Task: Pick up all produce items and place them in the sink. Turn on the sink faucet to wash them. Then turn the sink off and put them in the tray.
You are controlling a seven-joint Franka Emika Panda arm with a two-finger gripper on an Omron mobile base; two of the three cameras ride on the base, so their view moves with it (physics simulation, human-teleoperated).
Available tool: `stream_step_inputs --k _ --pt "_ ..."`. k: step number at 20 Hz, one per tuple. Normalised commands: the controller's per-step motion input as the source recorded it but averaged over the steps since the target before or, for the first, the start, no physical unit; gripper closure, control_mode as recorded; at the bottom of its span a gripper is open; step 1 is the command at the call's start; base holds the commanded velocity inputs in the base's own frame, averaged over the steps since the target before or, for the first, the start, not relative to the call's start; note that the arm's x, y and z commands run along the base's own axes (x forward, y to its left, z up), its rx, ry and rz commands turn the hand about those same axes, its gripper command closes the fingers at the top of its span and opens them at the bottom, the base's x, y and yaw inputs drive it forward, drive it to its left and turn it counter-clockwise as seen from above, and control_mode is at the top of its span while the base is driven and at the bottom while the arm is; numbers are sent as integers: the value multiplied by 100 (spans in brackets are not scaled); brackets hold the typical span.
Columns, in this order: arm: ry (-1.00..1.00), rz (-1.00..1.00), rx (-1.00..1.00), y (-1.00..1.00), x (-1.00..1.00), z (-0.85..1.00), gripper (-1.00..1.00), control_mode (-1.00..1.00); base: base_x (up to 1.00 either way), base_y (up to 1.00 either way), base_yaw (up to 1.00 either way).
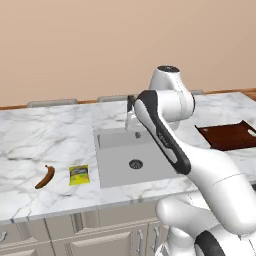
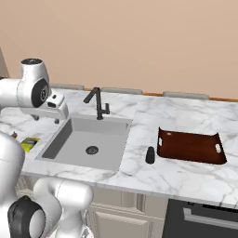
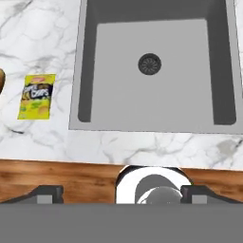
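The arm (image 1: 210, 175) is that glossy white Franka look, fat rounded shell segments with black bands at the joints, and one long dark strip runs down the side of the forearm link. The top joint ends in a flat black cap with a dark round disc on its side, and a big dark ring sits down by the base. The gripper (image 2: 46, 118) is a small boxy white block with short dark fingers (image 2: 36, 117) under it.
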Motion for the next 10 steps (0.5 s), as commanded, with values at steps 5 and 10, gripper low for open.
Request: stream_step_inputs --k 5,10 --pt "24 -6 0 100 0 -10 -100 -100 0 0 0" --pt "24 -6 0 100 0 -19 -100 -100 0 0 0"
